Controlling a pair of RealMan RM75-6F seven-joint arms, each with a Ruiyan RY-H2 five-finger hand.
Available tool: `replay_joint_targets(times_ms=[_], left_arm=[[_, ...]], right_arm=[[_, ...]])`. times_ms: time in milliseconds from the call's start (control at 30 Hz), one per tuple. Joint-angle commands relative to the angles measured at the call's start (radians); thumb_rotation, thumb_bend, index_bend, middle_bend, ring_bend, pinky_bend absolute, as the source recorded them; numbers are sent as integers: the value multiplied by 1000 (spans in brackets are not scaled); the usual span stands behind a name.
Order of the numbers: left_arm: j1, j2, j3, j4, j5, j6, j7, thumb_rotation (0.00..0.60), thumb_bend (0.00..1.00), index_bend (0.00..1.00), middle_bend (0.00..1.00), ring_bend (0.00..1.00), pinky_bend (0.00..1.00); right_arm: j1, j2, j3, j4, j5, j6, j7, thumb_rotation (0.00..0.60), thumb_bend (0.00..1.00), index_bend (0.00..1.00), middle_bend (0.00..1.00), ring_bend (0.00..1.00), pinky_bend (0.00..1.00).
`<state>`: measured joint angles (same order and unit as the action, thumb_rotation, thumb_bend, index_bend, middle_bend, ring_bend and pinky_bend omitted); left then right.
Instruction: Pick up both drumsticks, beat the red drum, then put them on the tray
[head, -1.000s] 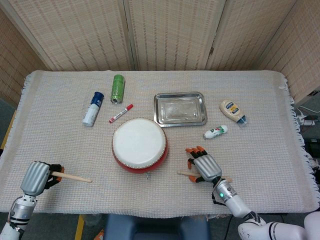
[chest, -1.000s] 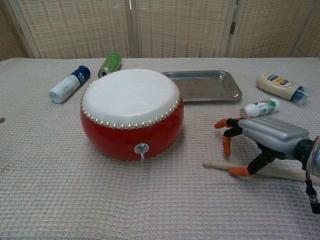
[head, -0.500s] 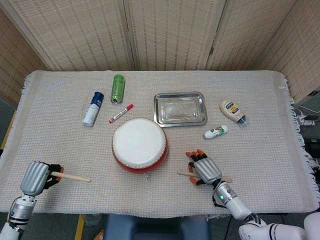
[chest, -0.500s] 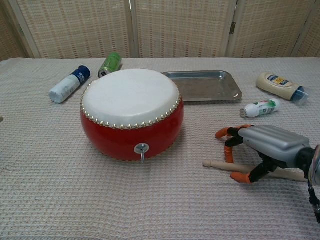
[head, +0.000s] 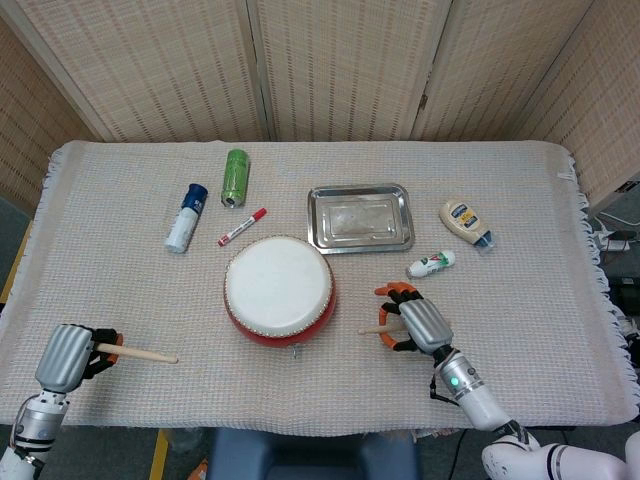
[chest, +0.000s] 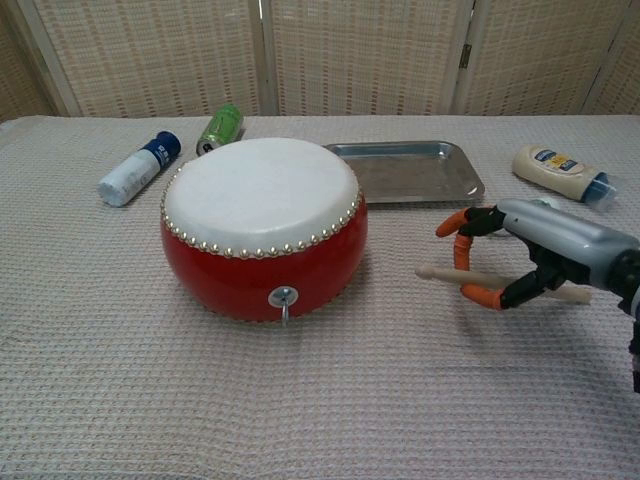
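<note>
The red drum (head: 279, 290) (chest: 262, 228) with its white skin stands at the table's middle front. My right hand (head: 419, 322) (chest: 548, 252) grips a wooden drumstick (head: 375, 330) (chest: 470, 277) and holds it lifted off the cloth, its tip pointing left toward the drum. At the front left edge my left hand (head: 68, 357) grips the other drumstick (head: 142, 353), which points right; the chest view does not show this hand. The steel tray (head: 361, 217) (chest: 410, 170) lies behind the drum, with nothing in it.
Behind the drum on the left lie a white and blue bottle (head: 185, 217), a green can (head: 235, 177) and a red marker (head: 243, 227). A small white tube (head: 431, 264) and a mayonnaise bottle (head: 465, 222) lie right of the tray.
My right hand has closed around its drumstick and raised it off the table, moving slightly back and up. The left hand with its stick has hardly moved.
</note>
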<state>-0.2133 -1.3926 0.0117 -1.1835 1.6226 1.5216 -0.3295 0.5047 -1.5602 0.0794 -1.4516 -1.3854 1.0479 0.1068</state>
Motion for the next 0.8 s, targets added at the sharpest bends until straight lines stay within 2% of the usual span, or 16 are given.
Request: replay_joint_targets(times_ms=[33,167,400,467,667,800], left_arm=[[1,2,-1,-3,1,1,2,600,563,952,1000,1000,1000],[2,4,-2,-11,0,1,5,600,564,952,1000,1000,1000],[6,9,-3,-19,-6,-2,10,600,563,952,1000,1000,1000],[6,10,-3,-21,-7,-4,11,600,564,951,1000,1000,1000],[4,12,-2,-27,-4,-10,16,600,562,951,1000,1000,1000],[1,13,-3,-31,-2,-13,20,600,562,950,1000,1000,1000]], right_arm=[[5,78,76,-42,-12,-1,328,600,410,690,191,0,110],[17,115,107,-20,-32,-49,712,600,410,704,226,31,118],[34,104,84,131,-140,-41,1275,600,410,708,268,85,146],[40,94,59,196,-181,-28,1394,600,410,698,268,86,148],[62,38,-1,368,-237,-2,1643,600,410,674,285,147,206],[80,-5,-40,466,-256,-14,1737,600,410,620,290,163,220]])
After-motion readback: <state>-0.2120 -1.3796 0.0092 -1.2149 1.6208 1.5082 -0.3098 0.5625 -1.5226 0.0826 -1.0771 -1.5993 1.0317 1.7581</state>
